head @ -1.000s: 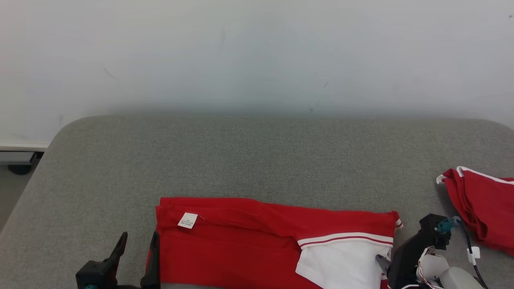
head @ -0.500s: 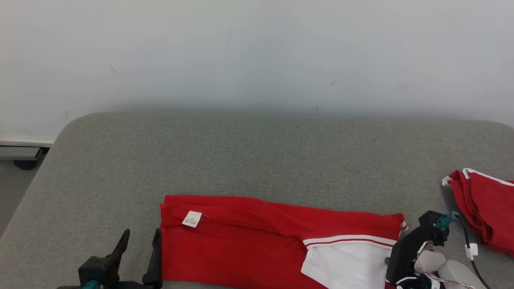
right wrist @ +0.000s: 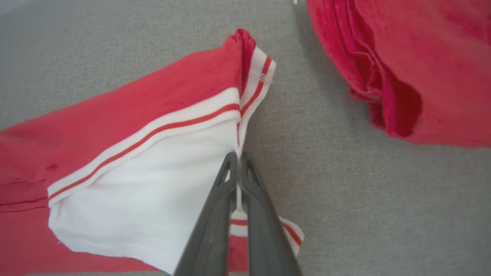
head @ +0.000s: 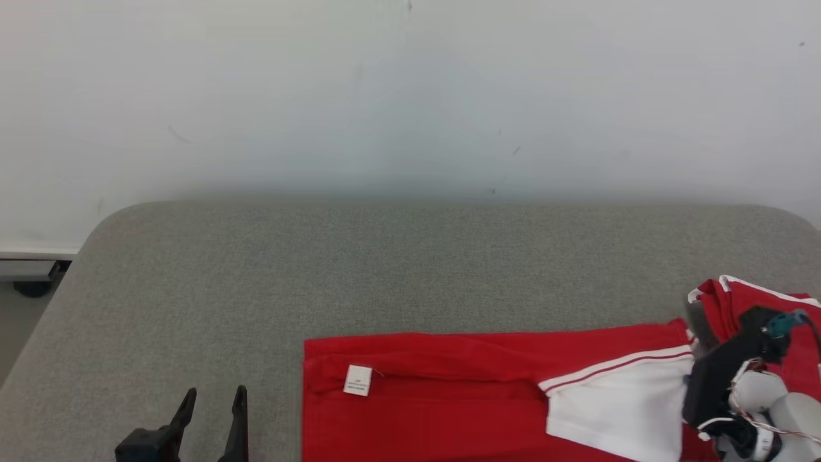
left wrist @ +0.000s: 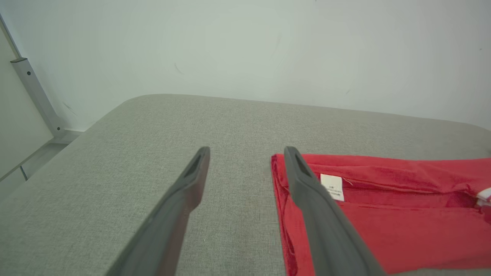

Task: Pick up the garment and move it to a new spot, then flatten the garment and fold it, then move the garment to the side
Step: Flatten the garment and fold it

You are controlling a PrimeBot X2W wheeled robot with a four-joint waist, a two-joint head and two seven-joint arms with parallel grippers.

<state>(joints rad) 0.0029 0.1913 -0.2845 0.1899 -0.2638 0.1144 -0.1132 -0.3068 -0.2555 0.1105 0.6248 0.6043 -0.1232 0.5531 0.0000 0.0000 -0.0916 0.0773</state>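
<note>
Lengthwise, the red folded garment, with its white panel and striped trim, lies along the near edge of the grey cloth-covered desk, its long axis running left to right. The right tool is pressed together on the white trimmed edge at the garment's right end, pinching that cloth, so the whole garment stretches leftward from it. The left tool stands spread and empty just beside the garment's left end, near the small white label. A second heap of red cloth lies near the desk's right edge, close to the pinched end but apart from it, so a carry that way likely has little free room. The head view's bottom cuts off the garment's near edge. I cannot tell how many layers the right tool pinches.
</note>
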